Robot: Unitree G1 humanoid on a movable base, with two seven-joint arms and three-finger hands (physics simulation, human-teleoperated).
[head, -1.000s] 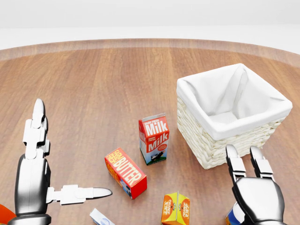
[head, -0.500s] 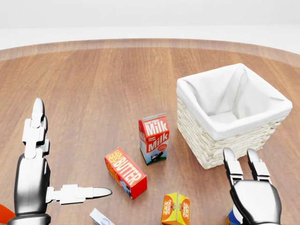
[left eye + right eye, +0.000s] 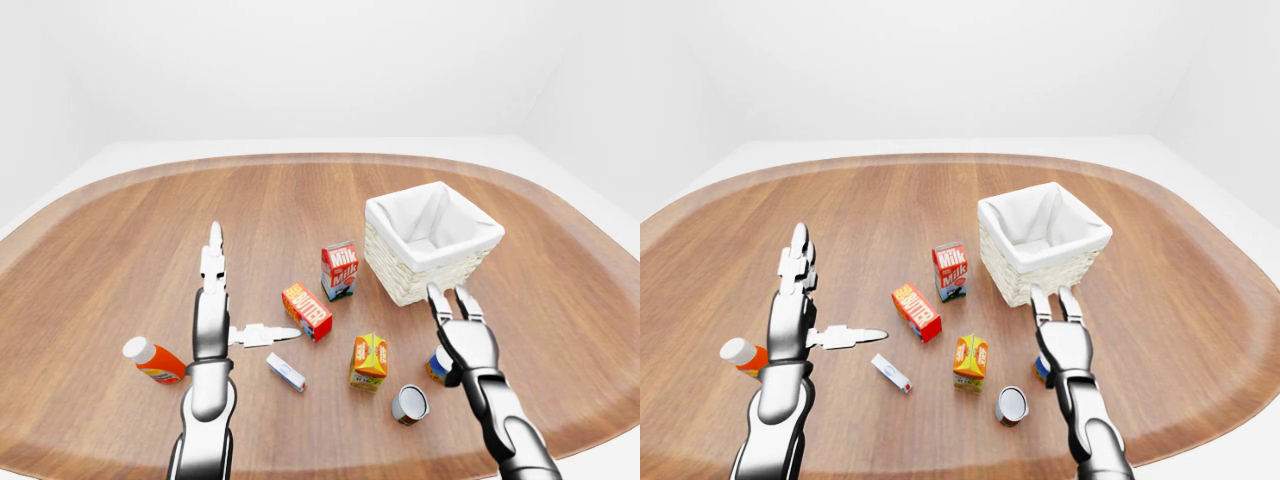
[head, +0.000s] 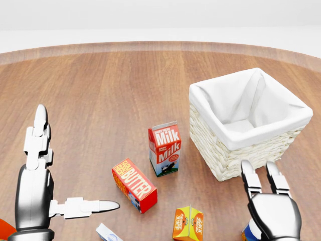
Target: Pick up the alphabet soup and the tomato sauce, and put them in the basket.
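The right hand (image 3: 462,340) hovers over an upright can (image 3: 437,364), fingers spread, gripping nothing. A 2nd can (image 3: 409,403) lies on its side at 7 o'clock from the first. The basket (image 3: 431,241) stands at 12 o'clock. The left hand (image 3: 215,318) is splayed wide, empty.

Right hand dips slightly

In the head view's lower right, the grey right hand (image 4: 273,211) sits a touch lower than a second ago, fingers open beside the white-lined wicker basket (image 4: 235,160).
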